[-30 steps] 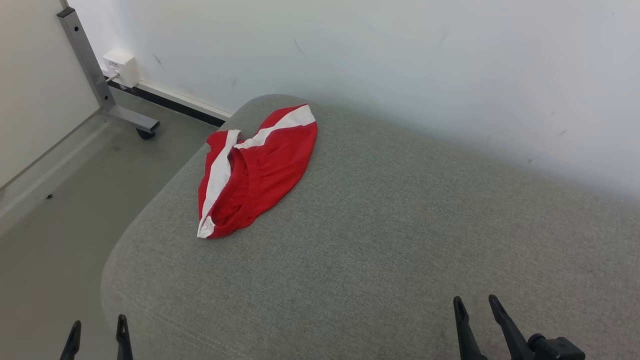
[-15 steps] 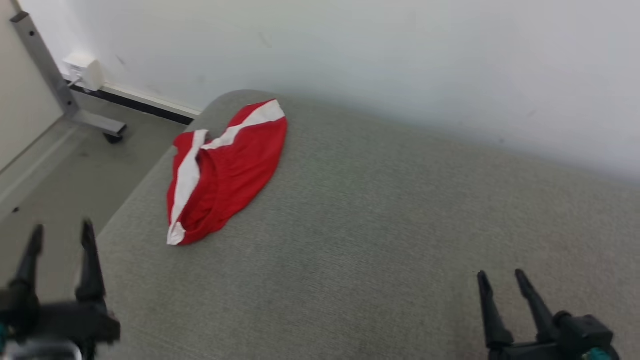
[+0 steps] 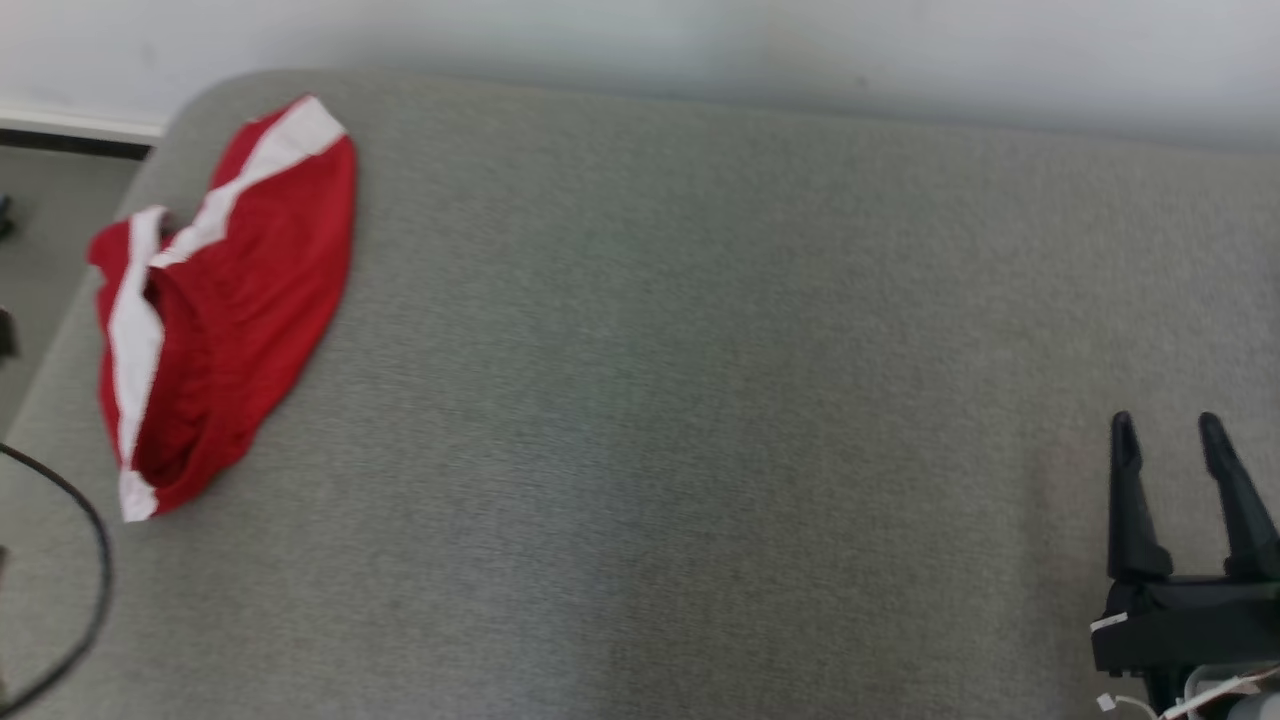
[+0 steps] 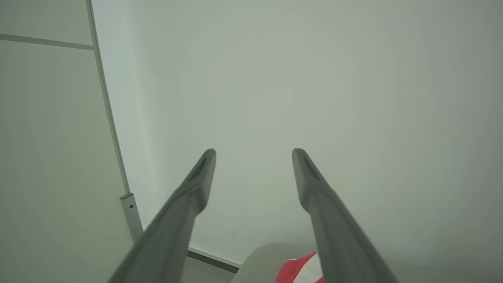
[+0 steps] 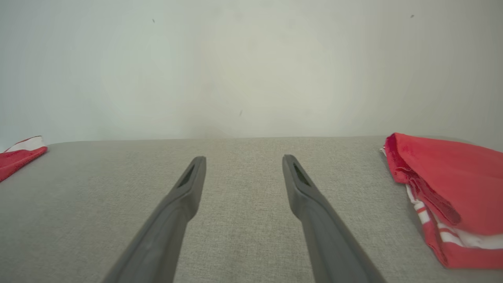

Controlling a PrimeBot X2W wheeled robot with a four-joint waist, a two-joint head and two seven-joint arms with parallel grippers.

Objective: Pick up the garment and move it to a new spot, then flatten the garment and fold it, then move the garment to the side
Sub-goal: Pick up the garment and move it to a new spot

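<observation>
A crumpled red garment (image 3: 240, 300) with white bands lies at the far left end of the grey cushion (image 3: 700, 350); its corner shows in the left wrist view (image 4: 292, 271) and at the left edge of the right wrist view (image 5: 19, 151). A second red garment (image 5: 452, 196) with white stripes lies folded on the cushion to the right of my right gripper. My right gripper (image 3: 1166, 425) (image 5: 244, 159) is open and empty over the cushion's right part, far from the first garment. My left gripper (image 4: 254, 153) is open and empty, raised and pointing at the wall above the first garment.
A white wall (image 3: 700, 40) runs along the cushion's far edge. Floor (image 3: 40, 220) drops off past the left end. A dark cable (image 3: 95, 560) loops at the lower left. A metal post (image 4: 129, 212) stands by the left wall panel.
The head camera has swung to the right and down, so the garment sits further left in view. My left gripper has risen and left the head view.
</observation>
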